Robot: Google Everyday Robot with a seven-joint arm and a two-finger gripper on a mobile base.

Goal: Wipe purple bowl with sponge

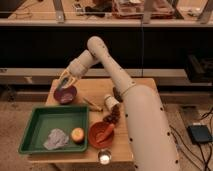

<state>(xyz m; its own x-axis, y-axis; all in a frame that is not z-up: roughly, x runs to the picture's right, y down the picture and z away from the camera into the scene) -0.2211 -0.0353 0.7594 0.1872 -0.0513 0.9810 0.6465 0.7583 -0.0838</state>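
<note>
the end effector (pixel 66 81) is hanging closed just over the back rim of the purple bowl (pixel 65 95), which is sitting on the back left corner of the tabletop (pixel 97 89) (just behind the green tray (pixel 45 120)). the orange bowl (pixel 101 135) is standing just beside the tray.
</note>
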